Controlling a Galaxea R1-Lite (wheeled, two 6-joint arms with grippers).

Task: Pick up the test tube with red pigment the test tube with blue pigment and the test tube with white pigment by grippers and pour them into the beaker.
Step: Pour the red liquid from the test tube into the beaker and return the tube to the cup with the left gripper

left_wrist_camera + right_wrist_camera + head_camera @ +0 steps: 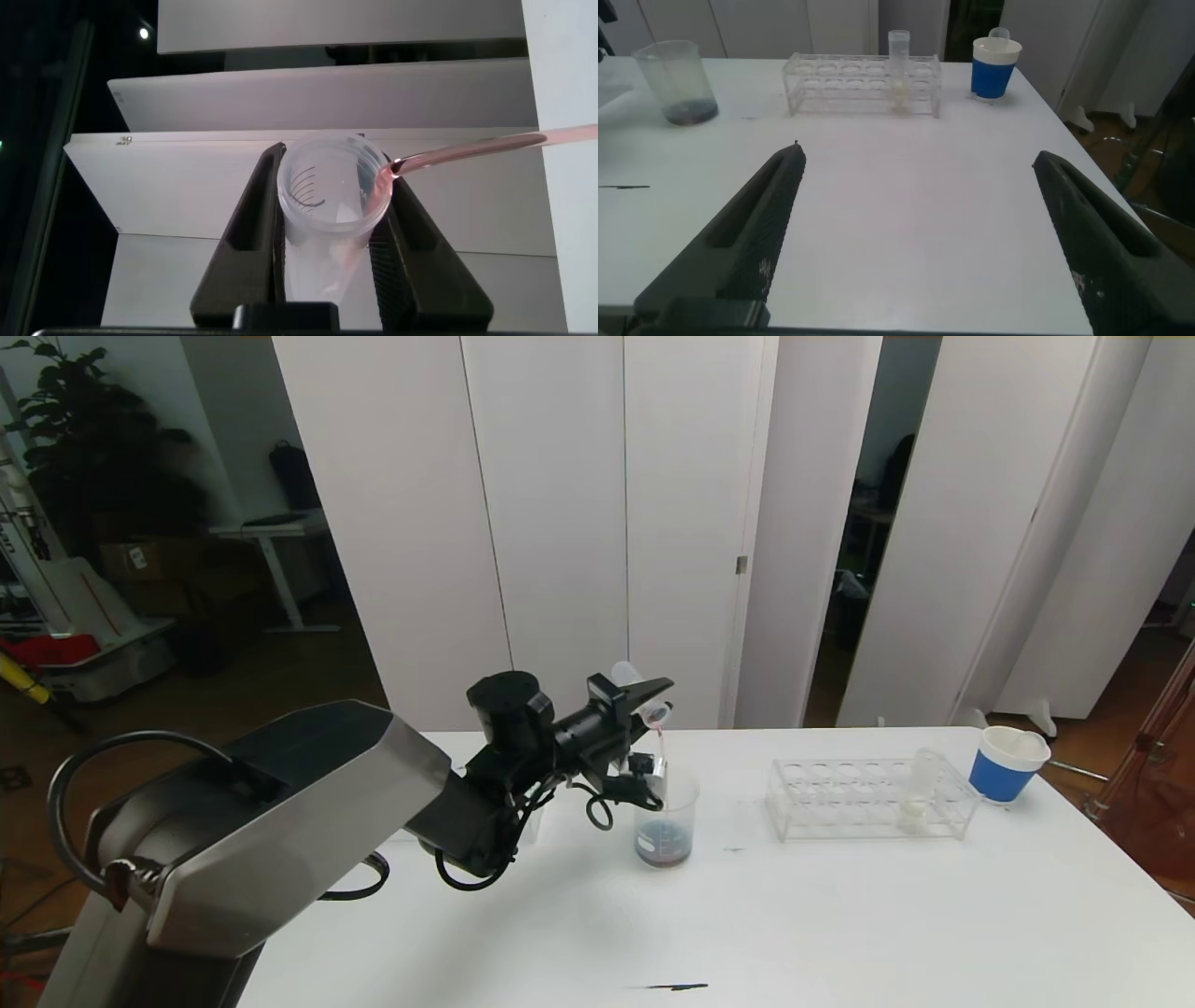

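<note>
White folding screens back a white table [840, 915], where the left gripper [644, 702] tips a test tube [653, 709] over the beaker [666, 821], a thin pink stream falling into the dark liquid. From the left wrist, the fingers [257, 219] pinch the clear tube's [332, 196] slick, light, brittle wall near its mouth; mid-body looks safest. From the right wrist, the right gripper [920, 243] hovers spread wide, and the white-pigment tube [898, 70] stands in the rack [859, 84].
</note>
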